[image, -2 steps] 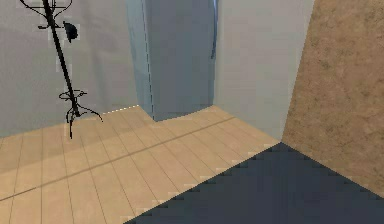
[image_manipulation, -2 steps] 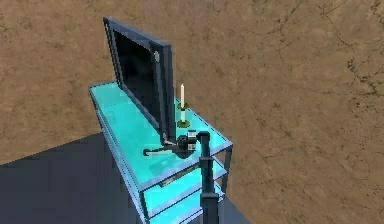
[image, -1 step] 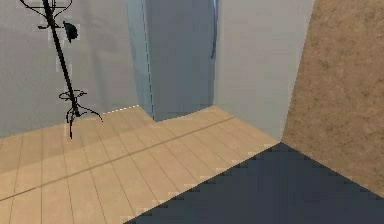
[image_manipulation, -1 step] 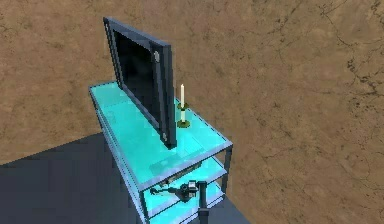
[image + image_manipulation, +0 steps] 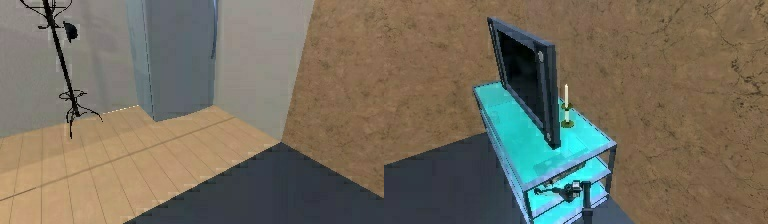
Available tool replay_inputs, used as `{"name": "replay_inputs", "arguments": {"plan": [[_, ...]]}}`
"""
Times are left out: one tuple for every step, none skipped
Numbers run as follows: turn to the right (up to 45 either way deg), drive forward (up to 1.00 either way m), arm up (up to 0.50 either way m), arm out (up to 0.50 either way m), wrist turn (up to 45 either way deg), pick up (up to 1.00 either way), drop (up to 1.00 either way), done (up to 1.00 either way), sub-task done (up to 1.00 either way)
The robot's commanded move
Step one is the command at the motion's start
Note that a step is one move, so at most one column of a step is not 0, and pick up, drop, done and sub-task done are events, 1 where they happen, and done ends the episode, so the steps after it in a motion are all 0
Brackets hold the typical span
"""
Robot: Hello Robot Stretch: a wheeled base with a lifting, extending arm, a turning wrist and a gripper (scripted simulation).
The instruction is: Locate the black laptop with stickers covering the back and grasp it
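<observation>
Facing ahead, we record a black coat stand [image 5: 65,60] upright at the forward view's left, its feet on a light wooden floor [image 5: 100,165] with a pale wall [image 5: 105,50] behind it. A blue-grey door panel [image 5: 180,55] stands at centre, a rough brown wall [image 5: 345,80] runs along the right, and a dark floor area [image 5: 280,190] adjoins the wood at lower right. In the arm side view, we note a turquoise glass bench [image 5: 514,125] set against a brown textured backdrop [image 5: 684,70], on a dark ground [image 5: 429,185]. On the bench top a flat television [image 5: 524,70] stands upright, its screen turned toward the view's left. Just beside the television's base, on the wall side, a pale candle [image 5: 567,97] stands upright in a small holder. Two lower shelves [image 5: 599,165] sit beneath the top. The arm [image 5: 587,208] rises from the bottom edge, and the fingers [image 5: 554,187] lie in front of the lower shelves. We cannot tell whether the fingers are released or clenched, nor whether they grasp anything, since shelf surfaces lie behind them. We cannot tell where the black laptop is.
</observation>
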Motion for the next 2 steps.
{"name": "replay_inputs", "arguments": {"plan": [[0.0,0.00,0.10,0.00,0.0,0.00,0.00,0.00,0.00],[0.0,0.00,0.00,0.00,0.0,0.00,0.00,1.00,0.00]]}}
